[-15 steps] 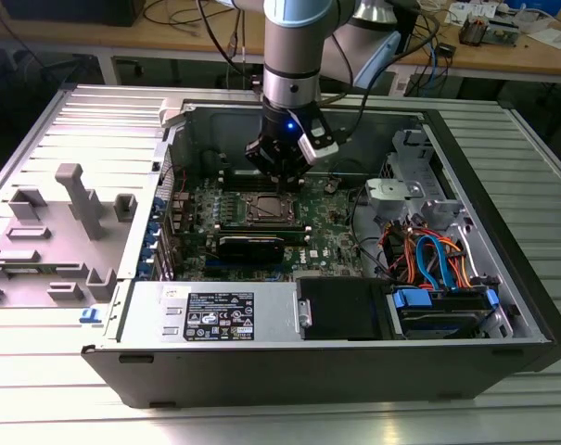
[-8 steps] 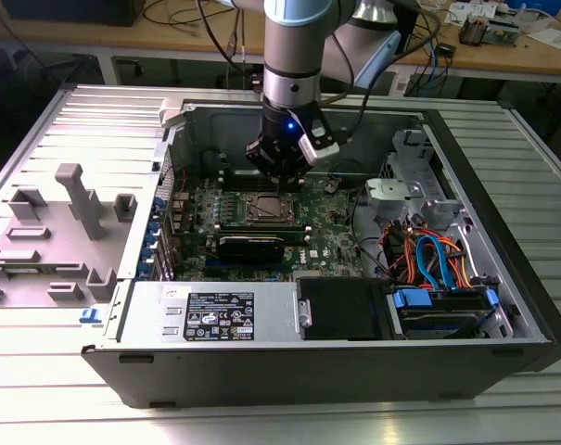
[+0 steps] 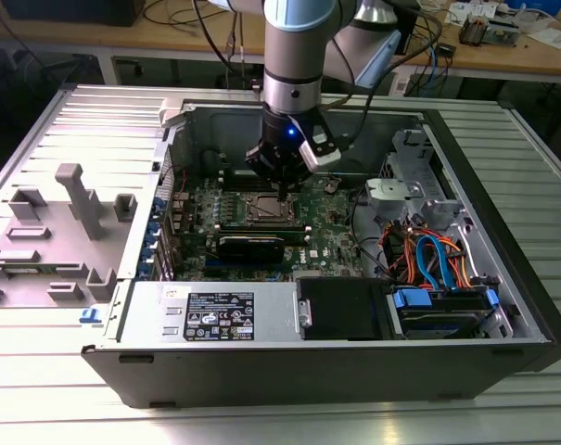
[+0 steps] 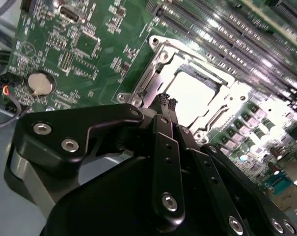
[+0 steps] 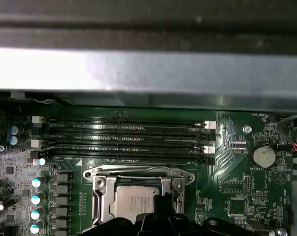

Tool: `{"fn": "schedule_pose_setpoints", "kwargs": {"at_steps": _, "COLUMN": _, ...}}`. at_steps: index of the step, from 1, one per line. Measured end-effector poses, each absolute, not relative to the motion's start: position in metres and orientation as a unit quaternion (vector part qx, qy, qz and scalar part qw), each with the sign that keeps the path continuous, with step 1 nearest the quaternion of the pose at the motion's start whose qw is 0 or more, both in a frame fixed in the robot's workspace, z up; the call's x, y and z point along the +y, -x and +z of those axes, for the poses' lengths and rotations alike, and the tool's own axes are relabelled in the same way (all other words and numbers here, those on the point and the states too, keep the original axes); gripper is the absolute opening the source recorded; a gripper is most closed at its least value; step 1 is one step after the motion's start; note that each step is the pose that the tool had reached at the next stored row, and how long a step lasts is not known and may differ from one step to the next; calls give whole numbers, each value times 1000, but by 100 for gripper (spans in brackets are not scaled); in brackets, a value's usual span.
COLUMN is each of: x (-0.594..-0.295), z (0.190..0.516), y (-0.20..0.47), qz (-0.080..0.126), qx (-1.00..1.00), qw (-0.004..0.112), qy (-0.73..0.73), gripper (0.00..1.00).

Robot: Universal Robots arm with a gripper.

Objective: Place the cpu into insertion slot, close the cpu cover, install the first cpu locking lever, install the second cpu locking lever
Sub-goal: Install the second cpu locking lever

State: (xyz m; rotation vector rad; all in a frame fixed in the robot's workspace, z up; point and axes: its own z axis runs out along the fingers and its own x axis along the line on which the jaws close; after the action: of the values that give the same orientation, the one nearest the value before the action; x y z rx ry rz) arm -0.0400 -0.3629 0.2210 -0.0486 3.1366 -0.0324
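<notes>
In the exterior view my gripper (image 3: 285, 188) reaches down into an open computer case, just above the insertion slot (image 3: 269, 209) on the green motherboard. The cpu (image 5: 133, 204) lies in the slot, its shiny top (image 4: 192, 93) showing through the window of the cpu cover (image 5: 101, 196). The cover's silver frame (image 4: 153, 64) lies flat around the chip. My gripper (image 4: 167, 102) is shut with nothing between its black fingertips, which stand at the socket's edge beside the chip. In the first wrist view the gripper (image 5: 164, 199) hides the chip's near corner.
Long black memory slots (image 5: 123, 135) run beside the socket, with the case's grey wall (image 5: 148, 69) beyond them. A coin battery (image 4: 41, 83) sits on the board. A power supply (image 3: 215, 315), a drive cage with orange and blue cables (image 3: 428, 260) and grey fixtures (image 3: 76, 199) surround the area.
</notes>
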Motion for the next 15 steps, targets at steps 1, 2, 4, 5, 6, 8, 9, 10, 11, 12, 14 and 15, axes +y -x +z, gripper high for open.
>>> {"fn": "schedule_pose_setpoints", "kwargs": {"at_steps": 1, "x": -365, "z": 221, "y": 40, "qz": -10, "qx": 1000, "qw": 2, "qy": 16, "gripper": 11}}
{"fn": "schedule_pose_setpoints", "kwargs": {"at_steps": 2, "x": -368, "z": 221, "y": 40, "qz": -10, "qx": 1000, "qw": 2, "qy": 15, "gripper": 11}}
{"fn": "schedule_pose_setpoints", "kwargs": {"at_steps": 4, "x": -376, "z": 221, "y": 40, "qz": -10, "qx": 1000, "qw": 2, "qy": 15, "gripper": 11}}
{"fn": "schedule_pose_setpoints", "kwargs": {"at_steps": 5, "x": -380, "z": 221, "y": 40, "qz": -10, "qx": 1000, "qw": 2, "qy": 16, "gripper": 11}}
{"fn": "schedule_pose_setpoints", "kwargs": {"at_steps": 6, "x": -383, "z": 221, "y": 40, "qz": -10, "qx": 1000, "qw": 2, "qy": 16, "gripper": 11}}
{"fn": "schedule_pose_setpoints", "kwargs": {"at_steps": 8, "x": -386, "z": 221, "y": 40, "qz": -10, "qx": 1000, "qw": 2, "qy": 16, "gripper": 11}}
{"fn": "schedule_pose_setpoints", "kwargs": {"at_steps": 9, "x": -387, "z": 221, "y": 40, "qz": -10, "qx": 1000, "qw": 2, "qy": 16, "gripper": 11}}
{"fn": "schedule_pose_setpoints", "kwargs": {"at_steps": 10, "x": -388, "z": 221, "y": 40, "qz": -10, "qx": 1000, "qw": 2, "qy": 15, "gripper": 11}}
{"fn": "schedule_pose_setpoints", "kwargs": {"at_steps": 11, "x": -389, "z": 222, "y": 40, "qz": -10, "qx": 1000, "qw": 2, "qy": 15, "gripper": 11}}
{"fn": "schedule_pose_setpoints", "kwargs": {"at_steps": 12, "x": -389, "z": 224, "y": 40, "qz": -10, "qx": 1000, "qw": 2, "qy": 15, "gripper": 11}}
{"fn": "schedule_pose_setpoints", "kwargs": {"at_steps": 14, "x": -389, "z": 230, "y": 40, "qz": -10, "qx": 1000, "qw": 2, "qy": 15, "gripper": 11}}
{"fn": "schedule_pose_setpoints", "kwargs": {"at_steps": 15, "x": -390, "z": 233, "y": 40, "qz": -10, "qx": 1000, "qw": 2, "qy": 15, "gripper": 11}}
